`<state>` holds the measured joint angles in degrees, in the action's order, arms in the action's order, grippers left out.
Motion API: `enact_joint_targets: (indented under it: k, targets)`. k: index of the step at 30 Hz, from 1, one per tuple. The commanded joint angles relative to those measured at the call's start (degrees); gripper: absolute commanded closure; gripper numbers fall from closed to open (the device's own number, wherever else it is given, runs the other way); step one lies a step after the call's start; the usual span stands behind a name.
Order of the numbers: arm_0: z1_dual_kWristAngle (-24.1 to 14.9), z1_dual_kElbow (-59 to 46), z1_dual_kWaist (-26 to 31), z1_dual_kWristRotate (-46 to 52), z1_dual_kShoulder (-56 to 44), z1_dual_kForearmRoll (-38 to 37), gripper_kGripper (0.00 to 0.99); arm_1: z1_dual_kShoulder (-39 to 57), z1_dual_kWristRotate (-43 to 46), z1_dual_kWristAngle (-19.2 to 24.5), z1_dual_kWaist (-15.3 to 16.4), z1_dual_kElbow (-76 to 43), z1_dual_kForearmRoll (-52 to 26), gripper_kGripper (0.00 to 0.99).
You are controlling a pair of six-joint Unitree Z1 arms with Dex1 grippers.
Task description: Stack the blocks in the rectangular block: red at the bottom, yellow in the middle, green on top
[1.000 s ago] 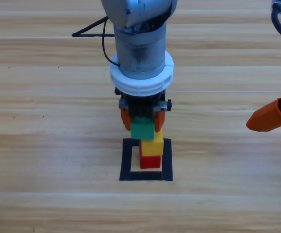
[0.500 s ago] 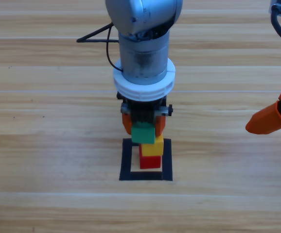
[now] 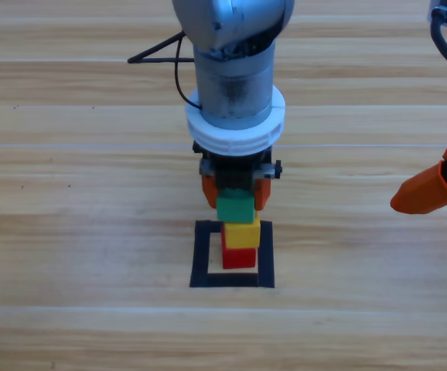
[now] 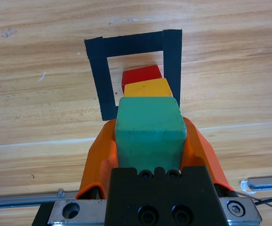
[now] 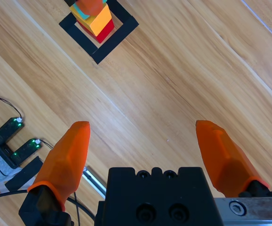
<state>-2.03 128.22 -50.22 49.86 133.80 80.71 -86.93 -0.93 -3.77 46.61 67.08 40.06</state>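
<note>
**Two down, green about to go on**

High view: the left claw point(image 3: 235, 191) comes straight down the middle, clamped on the green cube point(image 3: 235, 207). Green sits right above the yellow cube point(image 3: 242, 233), which is on the red cube point(image 3: 239, 256), both inside the black tape square point(image 3: 200, 255) on the desk point(image 3: 76, 232). From up here I can't tell if green is already touching yellow or just above it. The right claw point(image 3: 432, 189) waits off at the right edge, well apart from the stack.

Left wrist view: green point(image 4: 149, 132) is pinched between both orange jaws, and past it you can see yellow point(image 4: 148, 88) and red point(image 4: 142, 76) lined up inside the tape point(image 4: 98, 80). Green looks roughly centred over yellow.

Right wrist view: the right claw point(image 5: 148, 146) is spread wide open with nothing in it, the stack far off near the top of the picture.

So I'd say it's the last step, placing green. Next move probably needs a gentle settle onto yellow, then opening without nudging the tower.
</note>
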Motion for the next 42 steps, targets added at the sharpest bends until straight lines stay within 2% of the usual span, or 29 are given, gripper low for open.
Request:
enact_joint_targets:
  k: [1, 42]
  targets:
    - [0.62, 0.1, -0.94, -0.37, 3.23, 0.41, 0.99, -1.75, 0.23, -0.27, -1.09, -1.69, 0.02, 0.001]
    - [0.62, 0.8, -1.81, -1.08, 2.96, 0.41, 0.99, -2.28, 0.32, -0.27, -1.09, -1.69, 0.02, 0.001]
